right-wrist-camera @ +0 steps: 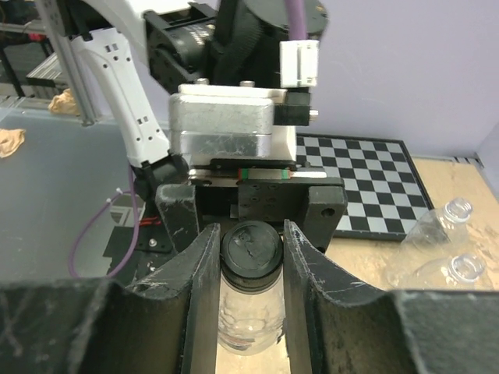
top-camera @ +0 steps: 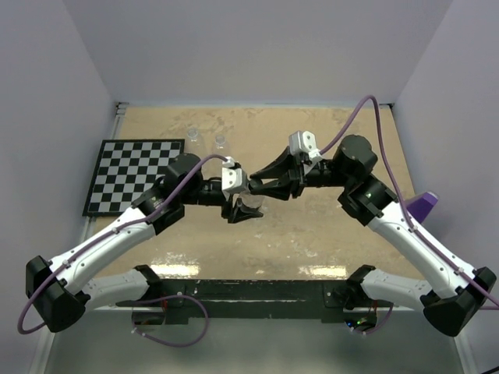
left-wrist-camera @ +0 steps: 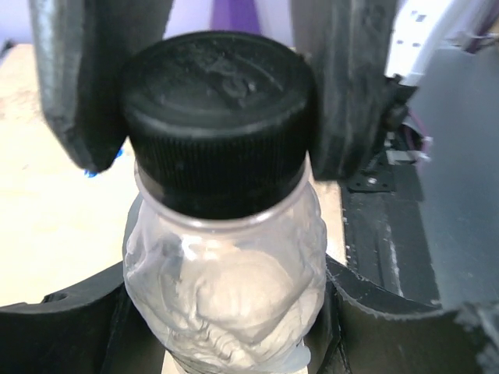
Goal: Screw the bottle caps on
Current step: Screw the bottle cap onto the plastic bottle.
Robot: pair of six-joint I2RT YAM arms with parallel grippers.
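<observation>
Tan speckled tabletop [top-camera: 312,234]. Item: clear, lumpy-walled plastic bottle [left-wrist-camera: 226,296], pinched at its body by left gripper [top-camera: 245,209]. Ribbed black cap [right-wrist-camera: 251,253] sits on neck, right gripper [right-wrist-camera: 251,236] clamped on its sides. Step, as judged: threading cap; next likely calls for a twist against a steady bottle. Two uncapped bottles [top-camera: 221,142] stand behind.

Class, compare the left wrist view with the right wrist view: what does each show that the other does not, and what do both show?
Only the left wrist view: the held bottle with its moulded body up close, and something purple behind. Only the right wrist view: the checkered board and two uncapped bottles near it. Both: the black cap on that bottle, pinched by the right hand.
</observation>
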